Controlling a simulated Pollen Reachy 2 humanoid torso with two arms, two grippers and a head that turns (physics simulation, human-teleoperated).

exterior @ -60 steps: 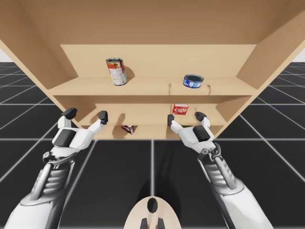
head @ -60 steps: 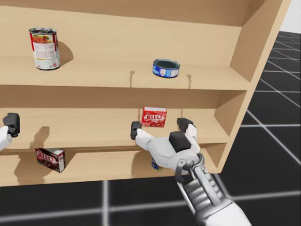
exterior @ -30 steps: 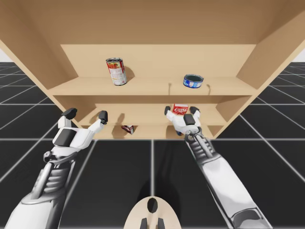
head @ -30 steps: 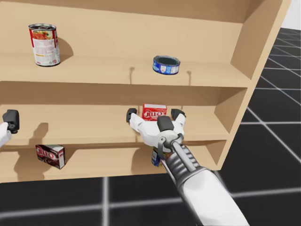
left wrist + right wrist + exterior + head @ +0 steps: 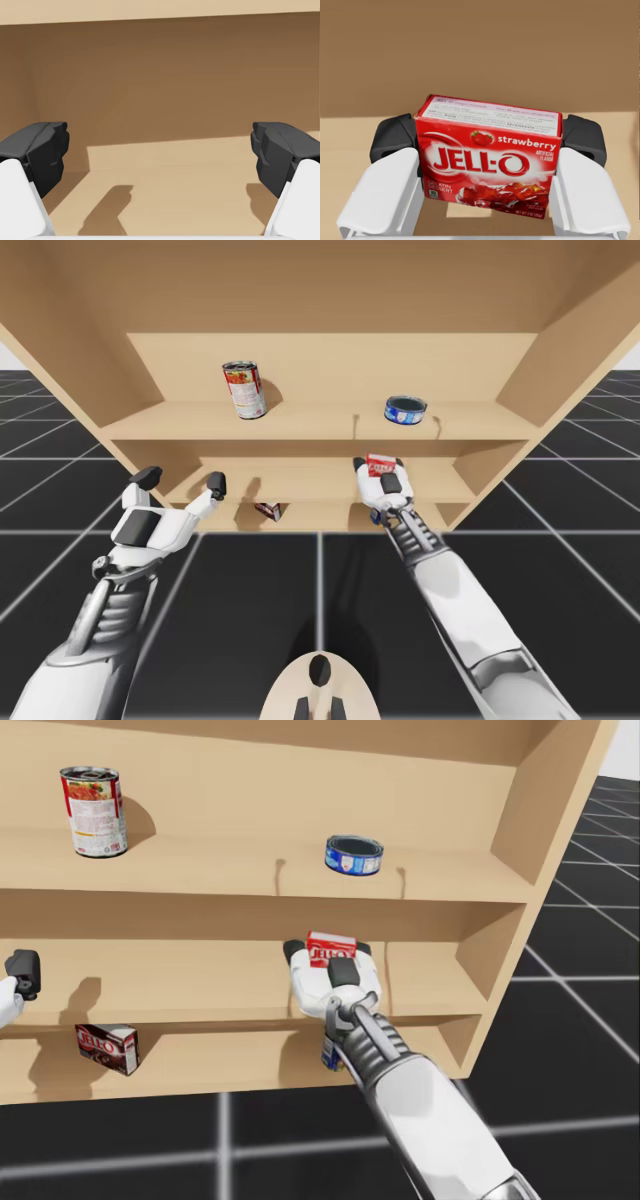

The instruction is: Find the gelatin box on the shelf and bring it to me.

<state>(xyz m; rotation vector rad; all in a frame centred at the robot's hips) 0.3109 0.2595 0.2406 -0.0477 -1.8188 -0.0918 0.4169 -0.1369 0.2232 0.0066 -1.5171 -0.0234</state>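
A red gelatin box [image 5: 380, 467] [image 5: 330, 948] is held tilted just above the middle shelf, right of centre. My right gripper [image 5: 377, 472] [image 5: 328, 953] is shut on it. In the right wrist view the red box [image 5: 490, 157] fills the gap of that gripper [image 5: 489, 140], and both dark fingertips press its two sides. My left gripper [image 5: 181, 479] [image 5: 160, 160] hangs open before the left part of the middle shelf, with nothing between its fingers. One of its fingers [image 5: 22, 972] shows in the head view.
On the top shelf [image 5: 320, 426] stand a tall red-labelled can [image 5: 244, 389] [image 5: 92, 810] and a flat blue can [image 5: 405, 409] [image 5: 353, 856]. A dark red box [image 5: 267, 509] [image 5: 106, 1048] lies on the bottom shelf. A small blue object [image 5: 330, 1055] sits partly hidden under my right arm.
My right gripper has reached forward into the middle shelf and shut on the red gelatin box. My head has turned slightly. The left arm has stayed still.
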